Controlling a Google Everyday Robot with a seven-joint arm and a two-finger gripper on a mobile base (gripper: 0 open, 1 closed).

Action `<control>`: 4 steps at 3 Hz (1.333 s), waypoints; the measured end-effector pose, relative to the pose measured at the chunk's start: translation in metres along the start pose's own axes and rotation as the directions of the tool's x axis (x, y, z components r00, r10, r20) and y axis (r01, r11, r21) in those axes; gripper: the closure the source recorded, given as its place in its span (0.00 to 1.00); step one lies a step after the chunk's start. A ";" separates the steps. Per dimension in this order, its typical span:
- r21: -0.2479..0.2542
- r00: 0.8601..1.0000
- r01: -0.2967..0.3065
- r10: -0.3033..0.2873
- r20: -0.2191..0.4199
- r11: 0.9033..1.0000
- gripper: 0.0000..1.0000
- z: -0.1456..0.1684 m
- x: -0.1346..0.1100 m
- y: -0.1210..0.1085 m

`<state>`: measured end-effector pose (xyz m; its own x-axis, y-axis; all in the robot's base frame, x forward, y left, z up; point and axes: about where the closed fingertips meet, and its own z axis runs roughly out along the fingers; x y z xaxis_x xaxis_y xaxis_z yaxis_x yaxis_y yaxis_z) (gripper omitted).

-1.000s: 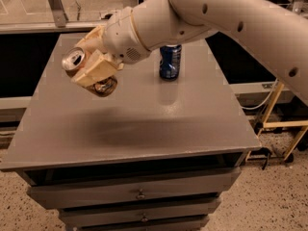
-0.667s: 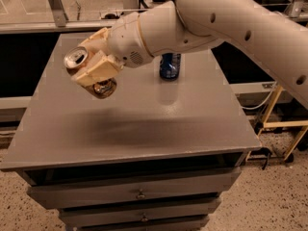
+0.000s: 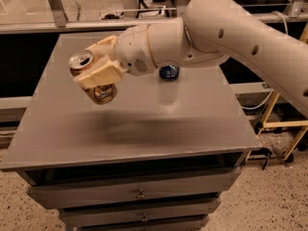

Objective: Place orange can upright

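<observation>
The orange can [image 3: 103, 93] is held in my gripper [image 3: 94, 76] above the left part of the grey table [image 3: 134, 129]. It is tilted, with its silver top and pull tab [image 3: 81, 60] up and to the left. The cream fingers [image 3: 98, 73] are shut across its middle. The white arm reaches in from the upper right. The can hangs clear of the tabletop, with a dark shadow on the surface below it.
A smooth blue can [image 3: 169, 72] stands upright at the back middle of the table, mostly hidden behind my arm. Drawers [image 3: 139, 194] are below the tabletop. A yellow-framed cart [image 3: 284, 124] stands to the right of the table.
My arm has swung lower in front of the blue can, covering most of it. The orange can has stayed in the gripper in nearly the same place.
</observation>
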<state>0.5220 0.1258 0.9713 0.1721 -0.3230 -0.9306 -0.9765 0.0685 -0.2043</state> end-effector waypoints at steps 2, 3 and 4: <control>0.024 0.989 -0.107 0.104 0.102 0.994 1.00 -0.001 0.018 0.003; 0.029 0.985 -0.129 0.125 0.123 0.991 1.00 -0.001 0.023 0.005; 0.049 0.981 -0.136 0.128 0.148 0.989 1.00 -0.002 0.030 0.008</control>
<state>0.5191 0.1147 0.9419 0.0630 -0.1684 -0.9837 -0.9833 0.1584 -0.0901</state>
